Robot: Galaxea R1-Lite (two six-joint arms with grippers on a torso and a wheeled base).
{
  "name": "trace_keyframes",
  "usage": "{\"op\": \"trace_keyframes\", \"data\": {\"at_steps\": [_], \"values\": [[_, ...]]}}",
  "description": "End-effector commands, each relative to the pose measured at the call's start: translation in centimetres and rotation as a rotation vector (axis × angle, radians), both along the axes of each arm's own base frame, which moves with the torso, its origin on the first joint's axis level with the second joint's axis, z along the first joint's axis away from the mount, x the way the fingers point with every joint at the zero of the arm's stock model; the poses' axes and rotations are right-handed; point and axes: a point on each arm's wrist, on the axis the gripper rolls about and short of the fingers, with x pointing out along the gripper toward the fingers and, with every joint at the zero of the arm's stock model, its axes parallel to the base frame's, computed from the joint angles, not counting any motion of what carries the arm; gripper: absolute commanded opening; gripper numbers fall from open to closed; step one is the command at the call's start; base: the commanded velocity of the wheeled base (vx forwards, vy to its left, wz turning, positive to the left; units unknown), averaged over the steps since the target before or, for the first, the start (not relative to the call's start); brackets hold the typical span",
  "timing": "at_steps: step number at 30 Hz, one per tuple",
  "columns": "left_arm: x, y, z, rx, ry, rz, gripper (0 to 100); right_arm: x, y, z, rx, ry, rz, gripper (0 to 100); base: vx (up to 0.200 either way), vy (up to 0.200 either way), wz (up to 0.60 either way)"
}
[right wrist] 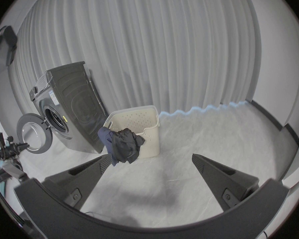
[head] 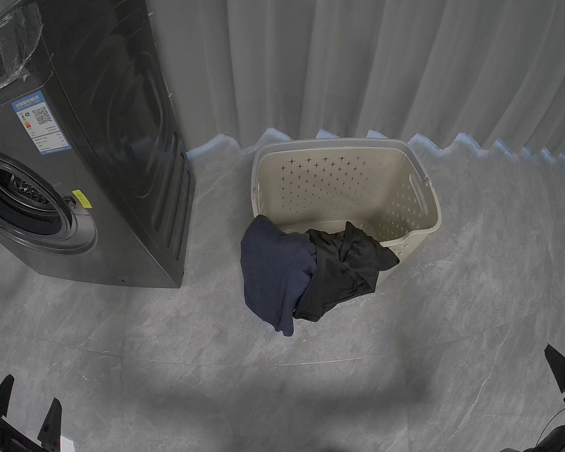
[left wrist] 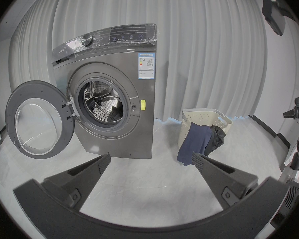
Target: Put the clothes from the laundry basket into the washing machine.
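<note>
**A:** Where are the clothes?

**B:** Two pieces hang over the near rim of the cream perforated plastic laundry basket (head: 333, 177). It stands on the grey stone-look floor (head: 370, 359), near the dark grey front-loading washing machine (head: 107, 127). A navy blue cloth garment (head: 276, 271) is on the washer's side. A crumpled black garment (head: 342, 268) touches it on the far side.

**A:** How do they lie?

**B:** The navy one hangs long. Its axis runs from the rim down and toward the robot, with the lower corner pointing at the floor. The black one is bunched, with no clear axis.

**A:** And handling?

**B:** Soft, light and limp, I judge, so they will sag and trail. I would pinch a thick fold up at the rim, not the loose tail.

**A:** The hands?

**B:** The left hand (left wrist: 150, 156) and the right hand (right wrist: 149, 156) are both spread wide, holding nothing, well apart from the basket. The washer's round door (left wrist: 40, 126) stands open.
</note>
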Motion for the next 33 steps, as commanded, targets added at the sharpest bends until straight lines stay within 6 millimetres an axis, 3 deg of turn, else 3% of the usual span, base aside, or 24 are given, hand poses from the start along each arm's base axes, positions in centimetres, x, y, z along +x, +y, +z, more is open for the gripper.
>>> {"op": "trace_keyframes", "data": {"at_steps": [1,7,13,19,27,33], "values": [[0.0,0.0,-0.5,0.004,0.005,-0.001,100,10.3,3.3,-0.5,0.072,0.352,0.195,100,0.000,0.000,0.00],[0.0,0.0,-0.5,0.002,0.008,-0.003,100,14.3,5.5,-3.1,0.020,0.453,0.231,100,0.167,0.000,0.00],[0.0,0.0,-0.5,0.002,0.005,-0.003,100,15.7,6.8,-4.0,0.006,0.513,0.266,100,0.200,0.000,0.00],[0.0,0.0,-0.5,-0.001,0.005,-0.001,100,17.5,9.0,-4.9,-0.011,0.550,0.318,100,0.000,0.000,0.00],[0.0,0.0,-0.5,-0.001,0.005,-0.001,100,21.7,13.2,-7.8,-0.011,0.519,0.345,100,0.000,0.000,0.00],[0.0,0.0,-0.5,-0.002,0.005,-0.001,100,24.3,15.1,-9.0,-0.001,0.476,0.354,100,0.000,0.000,0.00]]}}
